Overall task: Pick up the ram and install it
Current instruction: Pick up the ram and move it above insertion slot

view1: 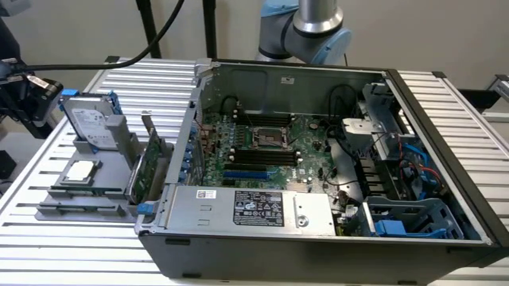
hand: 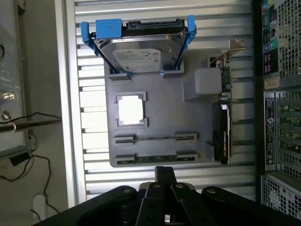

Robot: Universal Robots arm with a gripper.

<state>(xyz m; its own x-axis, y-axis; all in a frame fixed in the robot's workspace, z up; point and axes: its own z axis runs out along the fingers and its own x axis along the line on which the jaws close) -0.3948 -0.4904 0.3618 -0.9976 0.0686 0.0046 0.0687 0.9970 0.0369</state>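
Observation:
The ram (hand: 156, 158) is a thin green stick standing on edge between two grey holders at the edge of the grey parts tray (hand: 169, 101). A second thin stick (hand: 155, 138) sits in the holder pair beside it. My gripper (hand: 164, 170) hangs well above the tray, just off its ram-side edge. Its black fingertips are together and hold nothing. In the exterior view the tray (view1: 71, 211) lies to the left of the open computer case (view1: 318, 238). The motherboard's dark memory slots (view1: 261, 156) lie inside the case.
The tray also holds a hard drive in a blue bracket (hand: 138, 49), a square silver processor (hand: 130, 109) and an upright green expansion card (hand: 222, 127). Dark equipment with a cable (view1: 24, 95) stands at the exterior view's left. The slatted metal table (view1: 71, 262) ends near the tray.

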